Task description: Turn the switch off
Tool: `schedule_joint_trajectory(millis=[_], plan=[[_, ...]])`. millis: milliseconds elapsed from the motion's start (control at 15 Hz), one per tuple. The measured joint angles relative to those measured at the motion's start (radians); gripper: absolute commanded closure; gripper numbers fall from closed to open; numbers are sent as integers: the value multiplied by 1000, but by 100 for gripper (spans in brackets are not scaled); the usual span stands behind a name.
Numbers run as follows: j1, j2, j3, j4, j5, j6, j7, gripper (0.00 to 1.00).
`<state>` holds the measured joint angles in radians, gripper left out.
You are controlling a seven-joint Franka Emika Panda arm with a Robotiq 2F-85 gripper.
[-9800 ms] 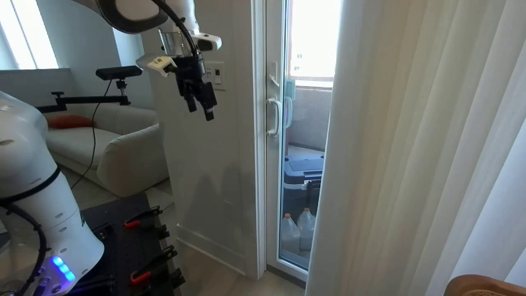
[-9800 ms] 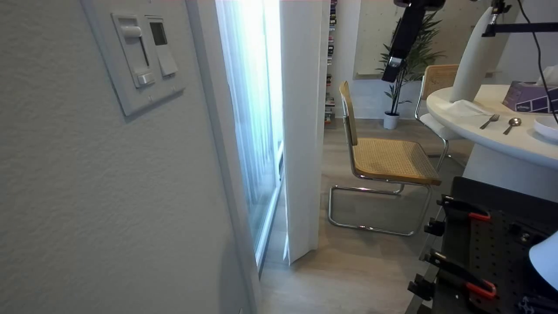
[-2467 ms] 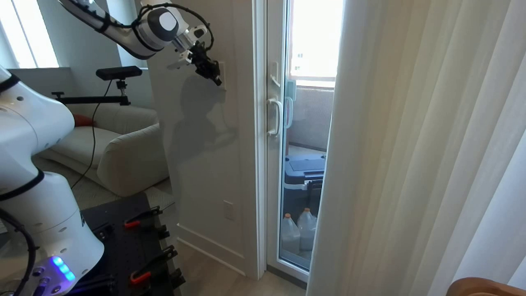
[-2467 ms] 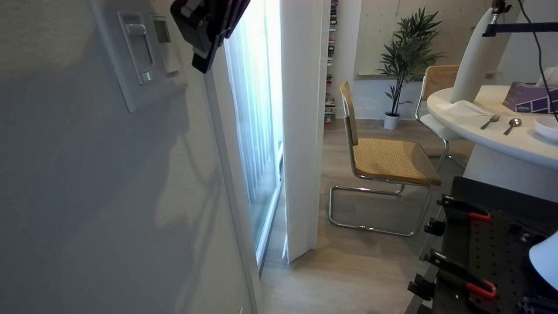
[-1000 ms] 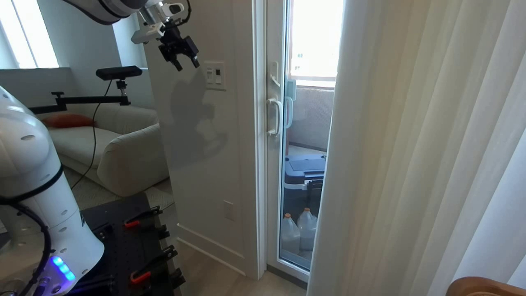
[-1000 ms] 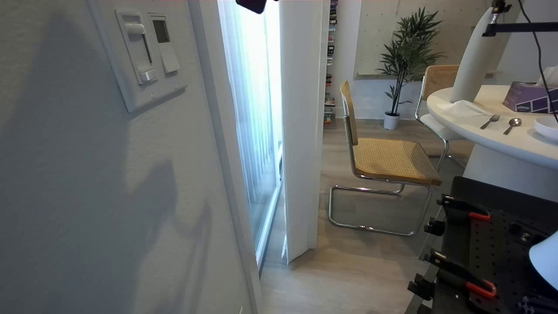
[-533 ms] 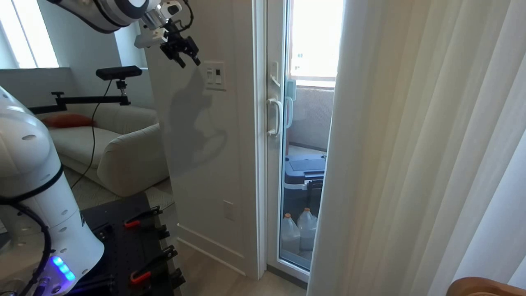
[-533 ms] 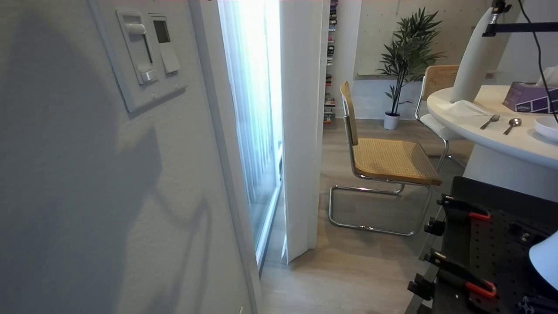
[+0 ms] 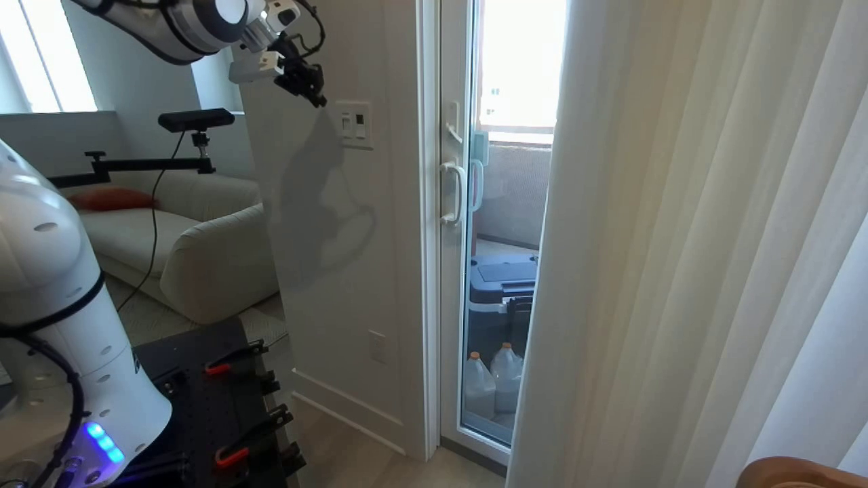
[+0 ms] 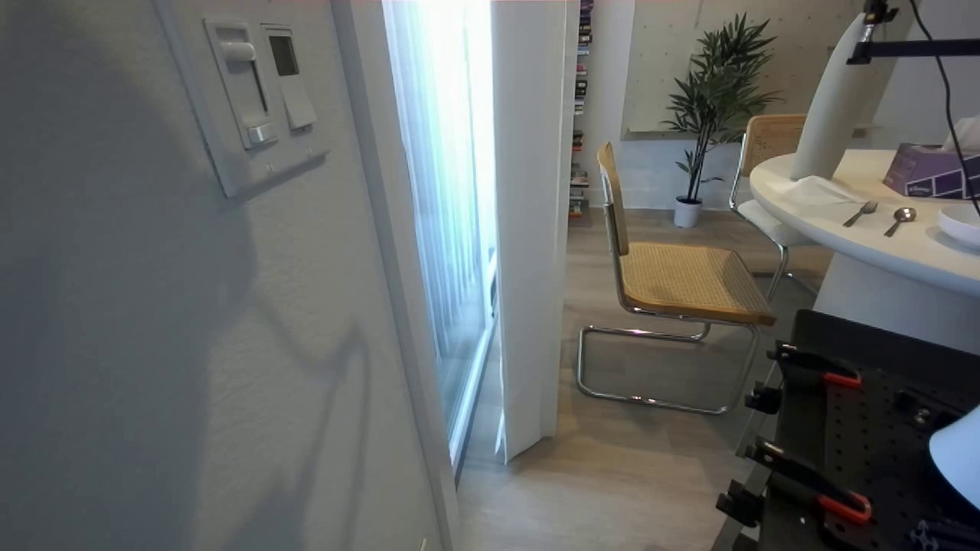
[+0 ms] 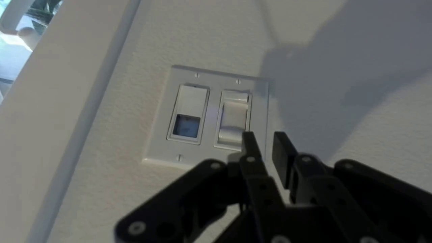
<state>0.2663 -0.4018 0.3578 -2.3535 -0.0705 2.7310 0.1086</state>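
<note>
The switch is a white wall plate with a rocker above a dark window and, beside it, a slider control. It shows in both exterior views too, the plate near the door frame and the plate close up. My gripper has its black fingers a narrow gap apart, with nothing between them. One fingertip overlaps the slider's edge in the wrist view. In an exterior view the gripper hangs just left of and above the plate, seemingly clear of it. The close exterior view shows only the arm's shadow.
A glass door with a white handle and a pale curtain stand right of the wall. Low on the wall is a socket plate. A camera on a black arm and a sofa lie to the left.
Over the last second the fingers have drawn together from wide apart, and the wrist has tilted slightly towards the wall. Earlier the gripper was in front of the plate and has since backed off leftwards.
</note>
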Motion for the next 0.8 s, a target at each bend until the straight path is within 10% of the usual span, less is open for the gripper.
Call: schedule_joint_trajectory(millis=[800], plan=[[-97,70,68,2,-99,144,70,100]])
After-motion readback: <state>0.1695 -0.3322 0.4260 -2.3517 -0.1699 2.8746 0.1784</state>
